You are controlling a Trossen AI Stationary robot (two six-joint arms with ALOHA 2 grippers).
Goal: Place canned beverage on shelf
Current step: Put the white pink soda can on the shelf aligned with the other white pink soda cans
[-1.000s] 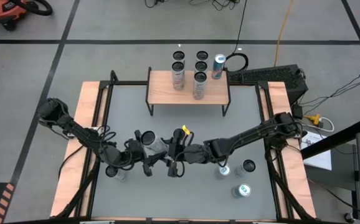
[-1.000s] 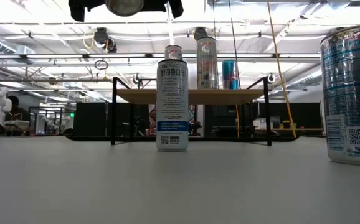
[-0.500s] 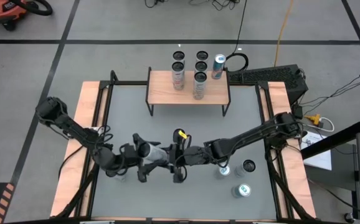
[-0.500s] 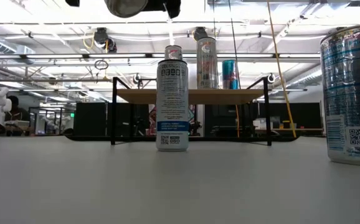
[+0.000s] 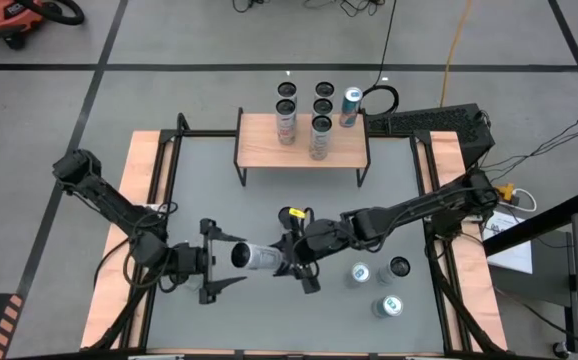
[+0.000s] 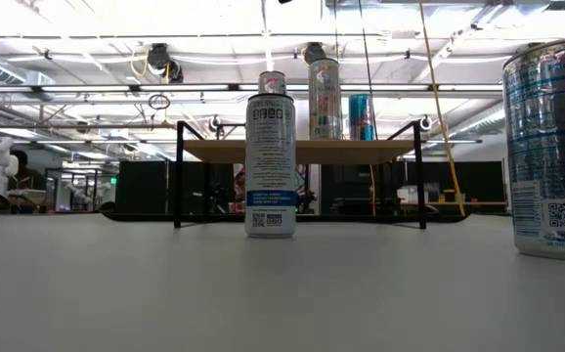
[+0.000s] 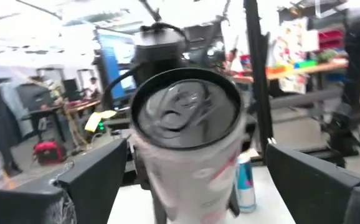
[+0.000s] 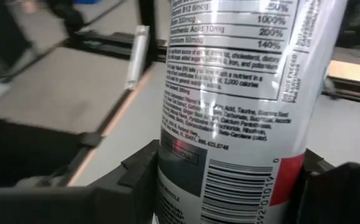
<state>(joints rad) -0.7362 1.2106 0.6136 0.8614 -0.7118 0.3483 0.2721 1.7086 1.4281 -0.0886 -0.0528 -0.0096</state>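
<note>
I've just handed the can [image 5: 256, 258] over: my left gripper [image 5: 214, 275] has let go, its jaws now spread wide and backed off toward the desk's [image 5: 389, 190] left edge. My right gripper [image 5: 297, 262] grips the can's base, holding it sideways above mid-desk. The shelf [image 5: 259, 148] at the far end is next, with six cans already on it

Grey floor [image 5: 49, 110] with black tape lines, bright ceiling lights [image 6: 87, 29], distant workbenches [image 6: 28, 191].

The grey table [image 5: 209, 180] bears the shelf [image 5: 259, 148], itself carrying six cans [image 5: 303, 128].
</note>
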